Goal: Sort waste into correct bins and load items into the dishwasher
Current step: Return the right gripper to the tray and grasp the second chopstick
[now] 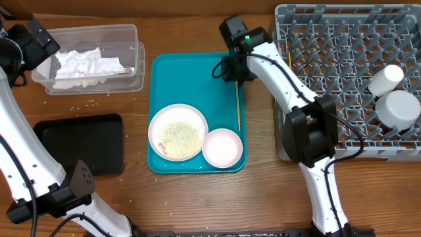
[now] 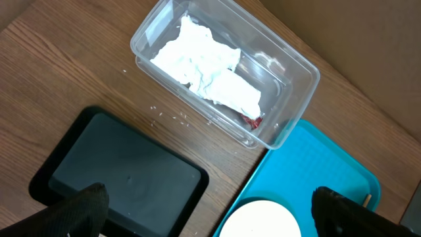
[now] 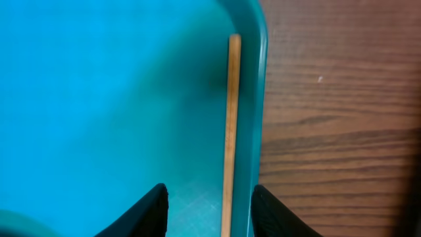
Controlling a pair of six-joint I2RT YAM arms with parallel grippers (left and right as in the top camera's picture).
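Note:
A thin wooden chopstick [image 3: 230,125] lies along the inside of the teal tray's right rim [image 3: 255,99]. My right gripper [image 3: 210,214] hangs low over it, open, its fingers straddling the chopstick and the rim without touching either. From overhead the right gripper [image 1: 234,66] is at the tray's far right corner, above the chopstick [image 1: 238,105]. The large plate [image 1: 177,131] carries rice, and a small plate [image 1: 222,147] sits beside it. My left gripper [image 2: 207,214] is wide open and empty, high near the clear tub. The clear tub [image 2: 289,72] holds napkins [image 2: 204,66] and a red wrapper [image 2: 251,120].
The grey dish rack [image 1: 329,39] at the right holds a cup [image 1: 385,79] and a bowl [image 1: 401,108]. Loose rice grains [image 1: 85,103] lie on the wood between the tub and the black tray [image 1: 82,141]. The right arm's forearm crosses in front of the rack's left side.

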